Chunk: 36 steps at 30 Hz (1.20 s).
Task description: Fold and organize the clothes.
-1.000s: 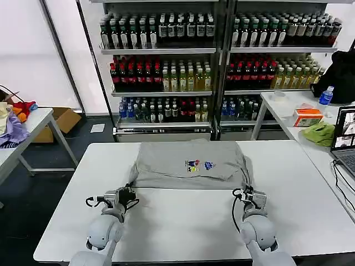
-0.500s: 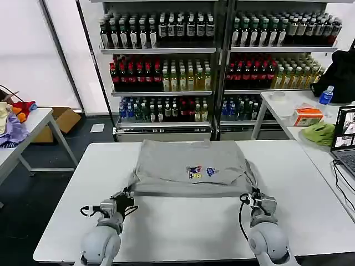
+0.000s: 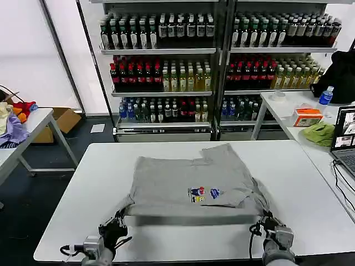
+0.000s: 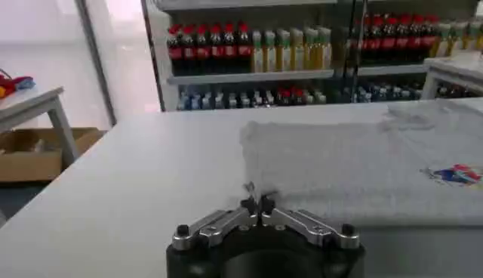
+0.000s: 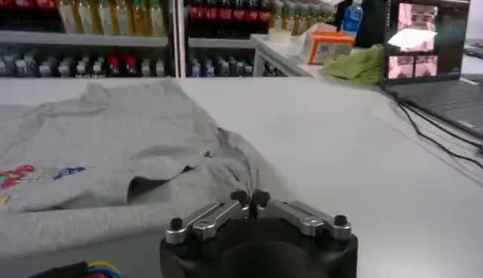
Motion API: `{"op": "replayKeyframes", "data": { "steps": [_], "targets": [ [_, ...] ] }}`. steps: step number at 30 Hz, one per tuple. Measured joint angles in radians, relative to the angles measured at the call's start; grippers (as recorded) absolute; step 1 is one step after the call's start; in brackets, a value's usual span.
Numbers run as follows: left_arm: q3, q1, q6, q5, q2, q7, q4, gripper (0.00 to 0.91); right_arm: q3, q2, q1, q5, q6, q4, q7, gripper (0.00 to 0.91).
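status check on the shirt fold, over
Left gripper and right gripper: jaws shut on near hem corners. Light grey cotton T-shirt half folded on white table. Nothing in the way.

my left gripper [image 4: 257, 205] is a black rounded housing with two silver metal link arms fanning out, each capped by a dark screw at the outer end, meeting at small black fingertips. same build on my right gripper [image 5: 250, 200]: black body, silver links, dark screws, plus a bit of yellow and blue wiring at the base. from the head cam i see grey metal brackets, black cable loops and rounded grey wrist housings.
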Motion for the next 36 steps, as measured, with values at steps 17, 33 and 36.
{"op": "replayKeyframes", "data": {
  "steps": [17,33,36],
  "targets": [
    [0.01,0.14,-0.041,0.039,-0.025,-0.03,-0.046,0.907,-0.012,-0.009,-0.11,-0.098,0.016,0.064,-0.011,0.907],
    [-0.032,0.091,-0.019,0.02,-0.037,-0.042,-0.061,0.907,-0.061,0.016,0.001,-0.171,-0.002,-0.016,-0.082,0.907],
    [-0.033,0.069,-0.012,0.017,-0.038,-0.038,-0.056,0.907,-0.066,0.022,0.027,-0.176,-0.004,-0.039,-0.09,0.907]
  ]
}}
